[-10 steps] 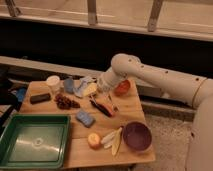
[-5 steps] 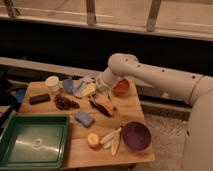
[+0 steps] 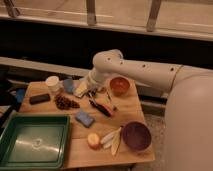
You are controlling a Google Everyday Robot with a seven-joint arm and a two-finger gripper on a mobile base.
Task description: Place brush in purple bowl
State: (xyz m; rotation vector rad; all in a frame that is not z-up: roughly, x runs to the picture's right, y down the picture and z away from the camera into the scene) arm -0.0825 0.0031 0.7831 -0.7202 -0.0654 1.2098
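Camera view: over the past second I have watched the arm swing a little to its left above the tabletop [image 3: 82,152], and the gripper [image 3: 93,92] now hangs high over the middle of the clutter, just behind the near end of the brush [image 3: 100,107]. Its jaws are spread wide and carry nothing. The brush has not moved. It lies flat and slanted on the wood, close in front of the orange bowl [image 3: 119,85] and well apart from the purple bowl [image 3: 136,135], which sits with nothing in it at the front right corner of the tabletop. The green tray [image 3: 37,117] at the left plays no part. As I read it, the small shift is the final line-up for the pick. The grasp has not yet been made, so the lift and the carry to the purple bowl both remain to be done.
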